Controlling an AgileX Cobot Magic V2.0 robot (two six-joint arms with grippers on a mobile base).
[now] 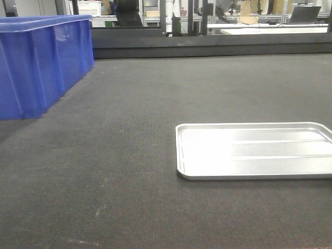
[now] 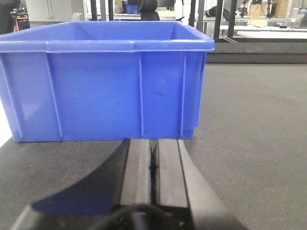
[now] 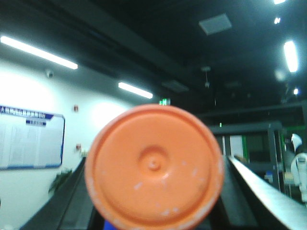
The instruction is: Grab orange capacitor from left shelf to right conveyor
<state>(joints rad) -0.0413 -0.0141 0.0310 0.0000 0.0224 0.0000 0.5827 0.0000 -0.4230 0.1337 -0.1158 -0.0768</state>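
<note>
The orange capacitor fills the right wrist view end-on, its round cap facing the camera. My right gripper is shut on it, with a dark finger on each side, and points upward toward a ceiling with strip lights. The right conveyor is the dark charcoal belt spread across the front view. My left gripper is shut with nothing in it, low over the belt, just short of a blue bin. The left shelf is out of view. Neither gripper shows in the front view.
A blue plastic bin stands at the belt's far left and fills the left wrist view. A shallow silver tray lies on the belt at the right. A dark rail and lab benches run along the back.
</note>
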